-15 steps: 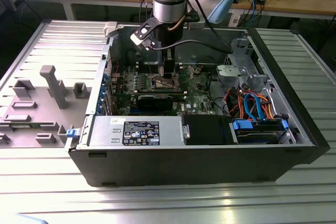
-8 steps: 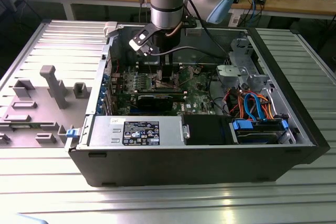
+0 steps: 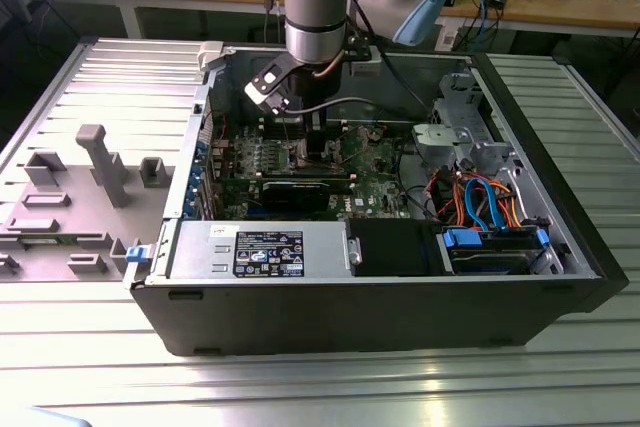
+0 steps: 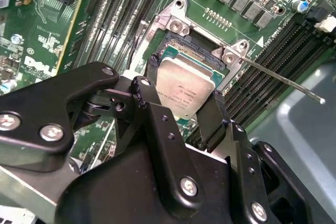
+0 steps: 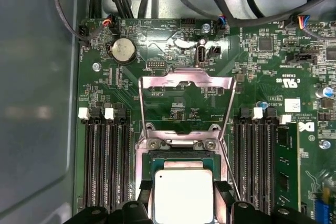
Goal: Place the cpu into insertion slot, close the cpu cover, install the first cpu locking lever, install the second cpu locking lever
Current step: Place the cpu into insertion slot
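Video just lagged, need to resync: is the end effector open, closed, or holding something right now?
End effector: closed on the cpu, fingers on two opposite edges, at the insertion slot.

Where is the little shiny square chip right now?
In both wrist views the dull silver square chip is held in the black gripper, at the silver-rimmed square socket between the long black memory slots.
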Controlling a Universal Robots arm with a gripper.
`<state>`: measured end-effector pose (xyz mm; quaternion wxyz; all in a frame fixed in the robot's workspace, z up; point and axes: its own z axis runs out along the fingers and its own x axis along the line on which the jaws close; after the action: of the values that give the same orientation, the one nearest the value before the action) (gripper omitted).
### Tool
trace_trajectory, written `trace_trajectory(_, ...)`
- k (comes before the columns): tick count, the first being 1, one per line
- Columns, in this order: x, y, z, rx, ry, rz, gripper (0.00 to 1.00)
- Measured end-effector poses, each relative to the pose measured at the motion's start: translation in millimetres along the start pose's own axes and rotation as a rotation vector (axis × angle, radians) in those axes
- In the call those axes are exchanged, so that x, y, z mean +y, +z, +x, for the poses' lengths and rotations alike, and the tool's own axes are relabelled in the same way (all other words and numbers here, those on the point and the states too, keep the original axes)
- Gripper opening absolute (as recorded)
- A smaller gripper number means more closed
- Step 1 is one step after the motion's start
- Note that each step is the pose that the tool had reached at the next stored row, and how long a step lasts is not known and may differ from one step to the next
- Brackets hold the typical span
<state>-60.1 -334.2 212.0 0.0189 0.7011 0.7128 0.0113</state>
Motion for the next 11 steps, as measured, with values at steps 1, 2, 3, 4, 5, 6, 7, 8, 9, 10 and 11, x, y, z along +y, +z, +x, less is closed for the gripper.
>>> trace_trajectory(1, -0.1, 0.9, 0.1, 0.0014, 0.0, 0.0, 0.55)
trace_trajectory(2, -0.1, 1.9, 0.2, 0.0022, 0.0, 0.0, 0.55)
trace_trajectory(3, -0.2, 3.3, 0.3, 0.0024, 0.0, 0.0, 0.55)
trace_trajectory(4, -0.2, 4.8, 0.4, 0.0027, 0.001, 0.0, 0.55)
trace_trajectory(5, -0.2, 6.0, 0.4, 0.0027, 0.003, 0.0, 0.55)
trace_trajectory(6, -0.3, 6.8, 0.4, 0.0026, 0.007, 0.0001, 0.55)
trace_trajectory(7, -0.7, 7.6, 0.4, 0.0023, 0.01, 0.0002, 0.55)
trace_trajectory(8, -0.8, 8.6, 0.4, 0.0024, 0.011, 0.0001, 0.55)
trace_trajectory(9, -0.9, 9.7, 0.4, 0.0026, 0.011, 0.0001, 0.55)
trace_trajectory(10, -0.9, 10.5, 0.4, 0.003, 0.01, 0.0001, 0.55)
trace_trajectory(11, -1.0, 11.2, 0.4, 0.0032, 0.009, 0.0002, 0.55)
